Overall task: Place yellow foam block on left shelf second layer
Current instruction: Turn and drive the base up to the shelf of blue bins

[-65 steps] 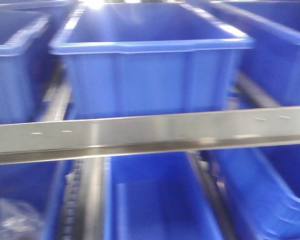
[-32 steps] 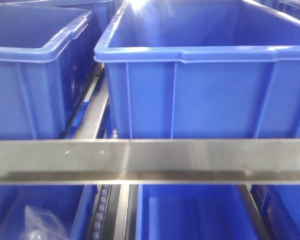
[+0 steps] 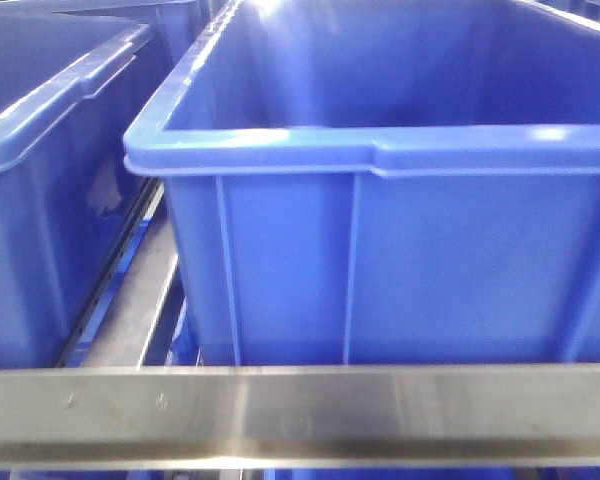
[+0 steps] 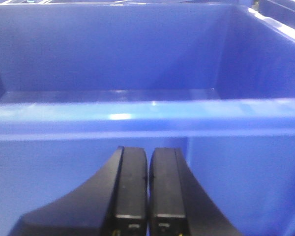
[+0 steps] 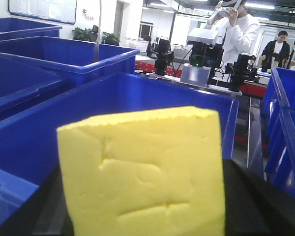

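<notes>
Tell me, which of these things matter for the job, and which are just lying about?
Job, likely: yellow foam block, held in the right end effector; metal shelf rail; blue bin behind it.
Lying about: neighbouring blue bin; two people; potted plants.

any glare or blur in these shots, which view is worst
Exterior front view: soft, white glare on the far wall of the blue bin, sheen on the steel rail. Left wrist view: hazy, one small hot spot on the bin rim. Right wrist view: sharpest, yellow foam block evenly lit, ceiling lights bright.
</notes>
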Tool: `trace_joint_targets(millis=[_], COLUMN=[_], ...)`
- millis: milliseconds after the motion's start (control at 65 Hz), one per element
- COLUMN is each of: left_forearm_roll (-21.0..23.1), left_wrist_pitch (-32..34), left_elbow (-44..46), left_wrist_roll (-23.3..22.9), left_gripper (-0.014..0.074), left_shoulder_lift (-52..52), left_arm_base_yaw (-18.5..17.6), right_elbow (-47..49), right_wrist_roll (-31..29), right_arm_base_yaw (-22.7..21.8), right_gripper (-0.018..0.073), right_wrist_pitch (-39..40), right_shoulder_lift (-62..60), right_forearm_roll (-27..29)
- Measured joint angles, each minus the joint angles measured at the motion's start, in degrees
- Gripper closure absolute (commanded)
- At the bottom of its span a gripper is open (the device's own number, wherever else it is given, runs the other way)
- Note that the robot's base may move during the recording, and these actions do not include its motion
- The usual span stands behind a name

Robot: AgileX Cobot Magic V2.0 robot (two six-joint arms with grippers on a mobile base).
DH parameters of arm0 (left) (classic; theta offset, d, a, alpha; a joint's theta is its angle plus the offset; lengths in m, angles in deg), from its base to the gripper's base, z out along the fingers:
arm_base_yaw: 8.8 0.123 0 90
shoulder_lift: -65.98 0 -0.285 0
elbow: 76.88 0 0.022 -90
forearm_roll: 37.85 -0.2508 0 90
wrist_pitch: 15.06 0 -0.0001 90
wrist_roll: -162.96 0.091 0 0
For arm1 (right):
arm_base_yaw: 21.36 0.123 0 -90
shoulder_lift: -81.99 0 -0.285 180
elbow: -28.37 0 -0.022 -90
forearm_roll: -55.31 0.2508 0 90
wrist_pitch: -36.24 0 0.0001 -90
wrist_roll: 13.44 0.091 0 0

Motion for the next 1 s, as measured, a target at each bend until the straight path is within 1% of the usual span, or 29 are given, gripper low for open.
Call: trace_joint_targets(millis=[1001], left_forearm_roll=[0.0], left_wrist_pitch=[-0.1], left_elbow=[0.0], left_wrist_roll=[0.0], left_gripper=[0.046], left_shoulder_lift=[0.0], left_arm_base_yaw=[0.0], right_elbow=[0.0], right_wrist_roll=[0.0], right_arm_base_yaw=[0.0], right_gripper=[0.0289], right_wrist_pitch=[0.0], right_shoulder_lift=[0.0], right_forearm_roll=[0.0])
